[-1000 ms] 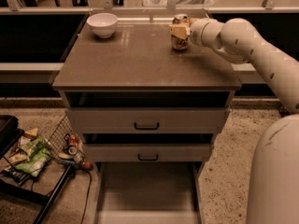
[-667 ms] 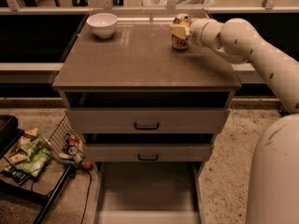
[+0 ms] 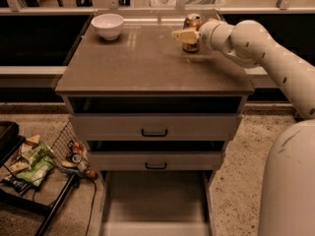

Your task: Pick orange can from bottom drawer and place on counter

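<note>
1. Pincer (image 3: pixel 181 35) sits over the back right part of the counter (image 3: pixel 147 63), pointing left, right up against the orange can (image 3: pixel 193 22).
2. Pincer state: open, it has let go of the can. Its pale tip crosses the front of the can.
3. Orange can stands upright on the counter near the rear right corner. Its silver top shows above the pincer and its base shows below it.
4. White arm (image 3: pixel 268 55) comes in from the right edge and runs down to the rounded robot body (image 3: pixel 290 181) at lower right.
5. White bowl (image 3: pixel 108 25) is on the counter at the rear left, well apart from the can.
6. Bottom drawer (image 3: pixel 155 198) is pulled out towards the camera with its flat grey floor showing.
7. Above it are two drawer fronts with black handles, the upper drawer (image 3: pixel 197 127) and the middle drawer (image 3: pixel 197 160), each with a dark gap over it.
8. Left of the cabinet, a wire basket (image 3: pixel 63 142) holds a cluster of small cans (image 3: pixel 76 154).
9. Snack packets (image 3: pixel 32 161) lie on a black rack at far left.
10. Speckled floor (image 3: pixel 238 171) surrounds the cabinet.
</note>
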Motion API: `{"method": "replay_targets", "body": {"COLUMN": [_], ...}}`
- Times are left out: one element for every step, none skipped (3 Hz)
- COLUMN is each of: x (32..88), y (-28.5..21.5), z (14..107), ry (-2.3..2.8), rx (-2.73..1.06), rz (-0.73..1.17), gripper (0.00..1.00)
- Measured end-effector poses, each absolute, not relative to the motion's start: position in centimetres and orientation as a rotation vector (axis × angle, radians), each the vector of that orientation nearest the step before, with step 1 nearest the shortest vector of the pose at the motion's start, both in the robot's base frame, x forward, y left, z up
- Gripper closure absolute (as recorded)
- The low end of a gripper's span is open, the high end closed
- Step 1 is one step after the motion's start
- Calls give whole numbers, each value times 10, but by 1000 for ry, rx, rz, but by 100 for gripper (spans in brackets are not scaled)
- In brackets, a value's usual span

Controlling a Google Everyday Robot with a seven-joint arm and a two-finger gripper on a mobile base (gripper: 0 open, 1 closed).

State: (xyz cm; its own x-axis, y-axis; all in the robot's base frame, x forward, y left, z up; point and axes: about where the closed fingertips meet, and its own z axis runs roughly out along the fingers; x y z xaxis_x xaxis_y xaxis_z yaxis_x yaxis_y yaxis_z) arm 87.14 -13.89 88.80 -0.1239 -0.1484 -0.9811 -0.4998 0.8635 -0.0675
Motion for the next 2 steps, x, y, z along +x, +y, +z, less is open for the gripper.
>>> {"method": "replay_targets", "body": {"x": [865,838], "y": [-151,-193], "z": [912,972], "ry": [1682,1659], "rx": [-548,-643], "rz": [322,271], "gripper": [0,0]}}
